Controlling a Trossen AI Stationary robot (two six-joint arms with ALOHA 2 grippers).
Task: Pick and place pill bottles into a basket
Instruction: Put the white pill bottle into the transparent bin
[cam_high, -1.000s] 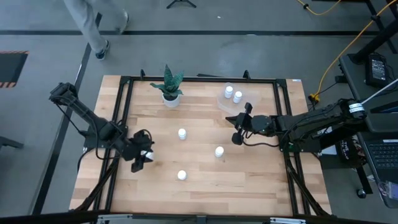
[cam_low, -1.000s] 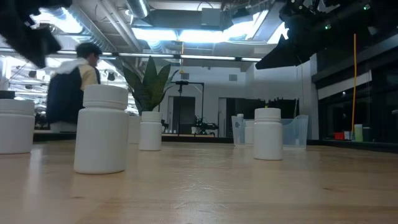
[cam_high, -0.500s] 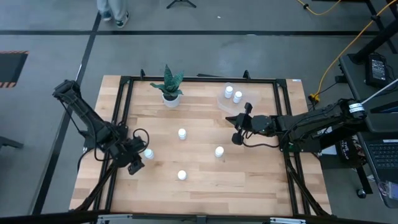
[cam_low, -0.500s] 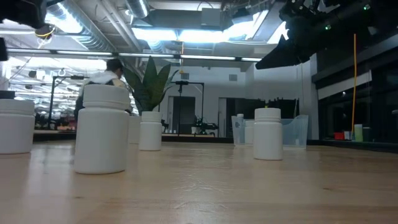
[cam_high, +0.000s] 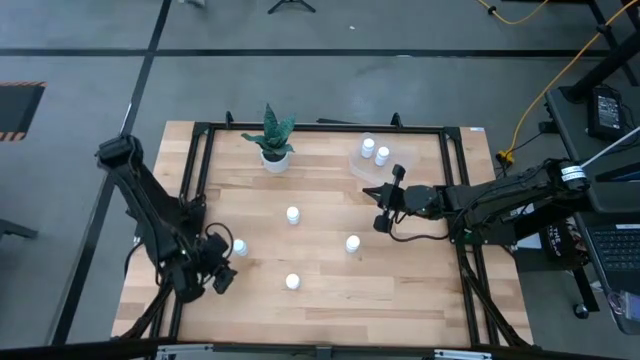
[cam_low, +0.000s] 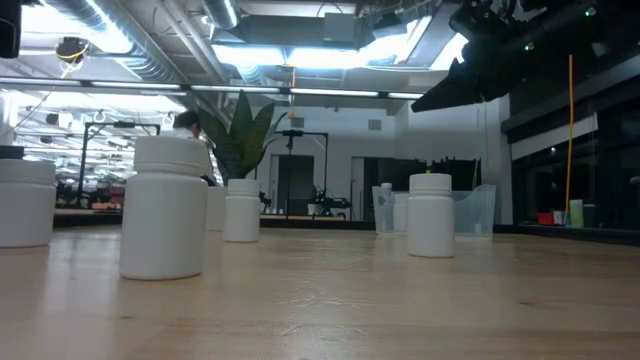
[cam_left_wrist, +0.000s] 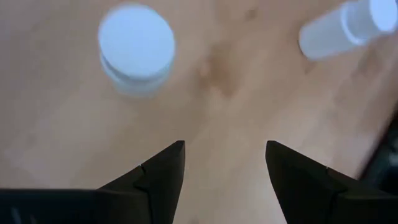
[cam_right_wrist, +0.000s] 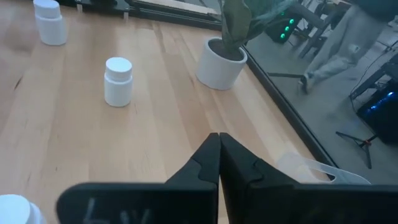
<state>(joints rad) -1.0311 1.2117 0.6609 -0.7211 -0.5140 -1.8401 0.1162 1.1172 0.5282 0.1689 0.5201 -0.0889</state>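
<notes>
Four loose white pill bottles stand on the wooden table: one at the left (cam_high: 238, 246), one in the middle (cam_high: 292, 214), one to the right (cam_high: 352, 243) and one near the front (cam_high: 292, 282). Two more bottles (cam_high: 368, 147) stand in the clear basket (cam_high: 358, 166) at the back right. My left gripper (cam_high: 222, 278) hangs open and empty just in front of the left bottle. In its wrist view the left gripper (cam_left_wrist: 224, 149) has a bottle (cam_left_wrist: 137, 53) ahead of it. My right gripper (cam_high: 374, 195) is shut and empty, in front of the basket.
A white pot with a green plant (cam_high: 272, 145) stands at the back, left of the basket. A black metal frame (cam_high: 190, 180) borders the table. In the low view the front bottle (cam_low: 162, 210) looms large, and a person shows in the room behind.
My left gripper has drawn back from the left bottle toward the table's front left, uncovering it. A person walking behind the table has left the high view. The right arm has not moved.
</notes>
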